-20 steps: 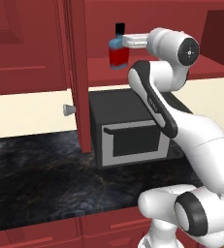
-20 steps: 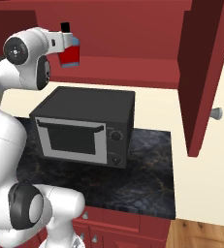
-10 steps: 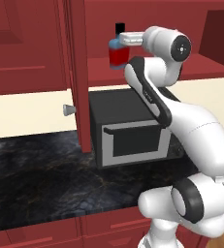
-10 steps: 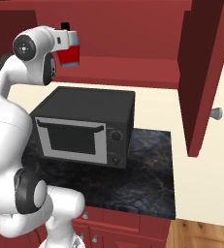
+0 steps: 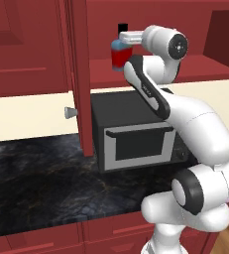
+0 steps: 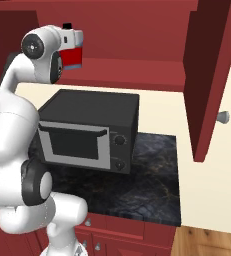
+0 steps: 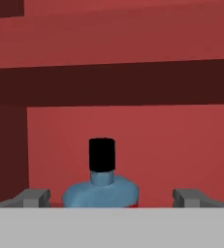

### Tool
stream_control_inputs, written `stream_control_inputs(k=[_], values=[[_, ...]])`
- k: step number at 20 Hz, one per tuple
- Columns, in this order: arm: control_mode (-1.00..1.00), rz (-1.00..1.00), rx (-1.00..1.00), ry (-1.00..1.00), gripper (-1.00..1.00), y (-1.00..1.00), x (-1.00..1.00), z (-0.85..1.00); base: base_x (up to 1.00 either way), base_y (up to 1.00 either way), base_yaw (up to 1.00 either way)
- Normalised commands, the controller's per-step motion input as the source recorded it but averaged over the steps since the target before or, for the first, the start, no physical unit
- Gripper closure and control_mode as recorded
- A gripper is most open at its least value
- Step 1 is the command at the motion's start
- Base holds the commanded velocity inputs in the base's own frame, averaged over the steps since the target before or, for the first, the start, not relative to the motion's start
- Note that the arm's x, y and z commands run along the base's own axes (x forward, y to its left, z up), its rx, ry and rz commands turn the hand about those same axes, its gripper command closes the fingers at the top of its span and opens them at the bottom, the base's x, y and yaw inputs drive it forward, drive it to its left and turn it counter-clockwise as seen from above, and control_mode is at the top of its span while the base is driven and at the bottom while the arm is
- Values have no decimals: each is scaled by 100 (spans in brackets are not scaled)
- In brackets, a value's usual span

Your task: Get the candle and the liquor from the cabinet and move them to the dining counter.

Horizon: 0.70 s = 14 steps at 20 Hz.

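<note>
One liquor bottle (image 7: 102,186) stands upright on the red shelf inside the open wall cabinet (image 6: 137,35), blue shoulders and black cap showing in the hand view, red label band showing in both base views. It sits toward the left part of the shelf, close to the left door. The cabinet's back wall rises behind it, and a darker horizontal band crosses above it.

The gripper (image 7: 108,196) is raised to shelf height and points into the cabinet at the bottle. Its jaws are spread wide, one grey fingertip (image 7: 33,197) to the left of the bottle and the other to the right, each with a clear gap to the glass. The bottle lies between the tips; whether it is level with them or just beyond cannot be told. Nothing is pinched.

Both cabinet doors hang open: the left door (image 5: 79,74) with its round silver knob (image 5: 70,112), and the right door (image 6: 209,75) with its knob (image 6: 223,117) facing outward.

Directly below the cabinet a black microwave (image 6: 89,130) sits on the black marbled counter (image 5: 41,183), against a cream wall. Red drawer fronts (image 5: 101,230) run along the near edge of the counter, and a patch of wooden floor (image 6: 207,242) shows at the lower right.
</note>
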Motion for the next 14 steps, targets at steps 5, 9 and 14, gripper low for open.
stream_control_inputs(k=[5,9,14], values=[[-100,0,0,0,-100,0,25,0,0,0,0],[-100,0,0,0,-100,0,20,0,0,0,0],[-100,0,0,0,-100,2,19,0,0,0,0]])
